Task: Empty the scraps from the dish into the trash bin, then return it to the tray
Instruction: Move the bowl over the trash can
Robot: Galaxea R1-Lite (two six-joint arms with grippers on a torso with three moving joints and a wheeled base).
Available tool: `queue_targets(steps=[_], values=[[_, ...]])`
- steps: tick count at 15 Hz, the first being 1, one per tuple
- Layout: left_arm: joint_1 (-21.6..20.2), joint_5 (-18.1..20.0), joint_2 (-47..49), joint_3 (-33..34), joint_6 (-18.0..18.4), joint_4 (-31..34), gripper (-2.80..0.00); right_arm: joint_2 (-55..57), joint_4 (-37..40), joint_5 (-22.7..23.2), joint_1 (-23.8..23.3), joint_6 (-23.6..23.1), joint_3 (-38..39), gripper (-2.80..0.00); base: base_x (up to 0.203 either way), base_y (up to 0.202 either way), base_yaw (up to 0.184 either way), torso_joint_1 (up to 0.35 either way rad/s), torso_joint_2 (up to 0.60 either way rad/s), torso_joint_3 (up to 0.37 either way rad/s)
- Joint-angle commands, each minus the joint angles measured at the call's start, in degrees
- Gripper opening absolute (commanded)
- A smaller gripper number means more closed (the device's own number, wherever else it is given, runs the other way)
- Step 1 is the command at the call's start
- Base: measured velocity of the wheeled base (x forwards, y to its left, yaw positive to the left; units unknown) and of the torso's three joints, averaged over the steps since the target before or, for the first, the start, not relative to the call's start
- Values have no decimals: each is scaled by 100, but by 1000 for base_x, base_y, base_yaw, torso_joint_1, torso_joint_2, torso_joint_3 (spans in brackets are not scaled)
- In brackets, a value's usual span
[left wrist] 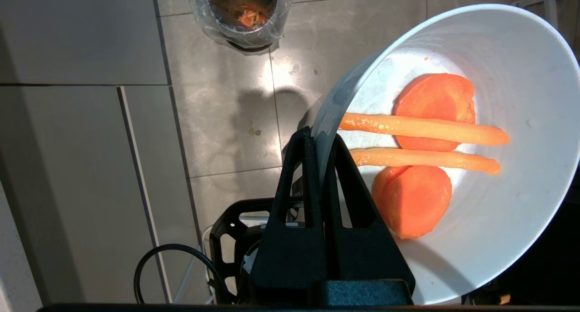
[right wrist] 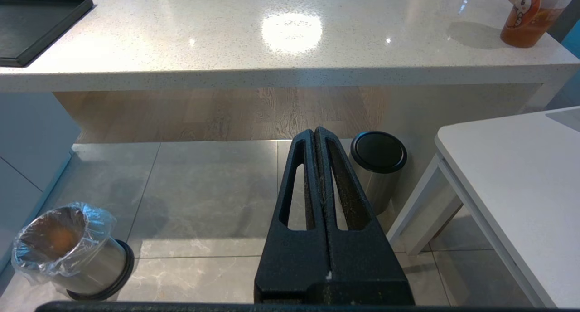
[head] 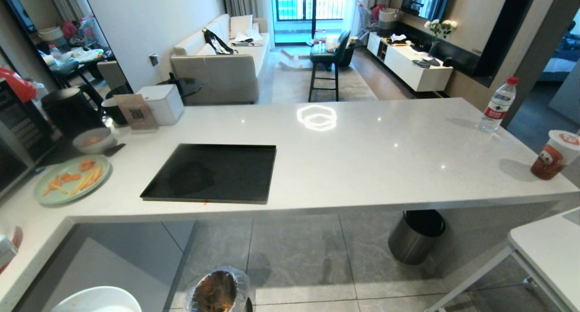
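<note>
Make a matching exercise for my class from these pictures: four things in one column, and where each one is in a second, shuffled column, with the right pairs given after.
Things
1. dish
2. trash bin
3. tray
4. scraps

Places
A. lying bare on the white counter
B. standing on the tiled floor, clear liner over its rim
C. pinched at the rim by the left gripper, tilted over the floor
D. lying inside the white dish

Pairs: 1-C, 2-B, 3-A, 4-D
</note>
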State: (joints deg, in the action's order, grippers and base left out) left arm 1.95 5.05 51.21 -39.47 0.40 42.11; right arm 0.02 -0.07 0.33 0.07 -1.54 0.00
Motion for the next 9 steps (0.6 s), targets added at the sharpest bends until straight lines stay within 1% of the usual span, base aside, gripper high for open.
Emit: queue_targets(steps=[1,3,7,9], values=[[7,-2,64,36,-60,25,-280,-2,-1,2,1,-4,0,-280,0,0,0,0,0,0],[33,-5,64,27,-224,25,-280,-2,-1,2,1,-4,0,-280,0,0,0,0,0,0],[174,-109,12,24,-234,61,-280,-2,-1,2,1,-4,-4,-280,0,0,0,0,0,0],[165,-110,3,92,-243,65,-280,-2,-1,2,1,-4,0,-280,0,0,0,0,0,0]])
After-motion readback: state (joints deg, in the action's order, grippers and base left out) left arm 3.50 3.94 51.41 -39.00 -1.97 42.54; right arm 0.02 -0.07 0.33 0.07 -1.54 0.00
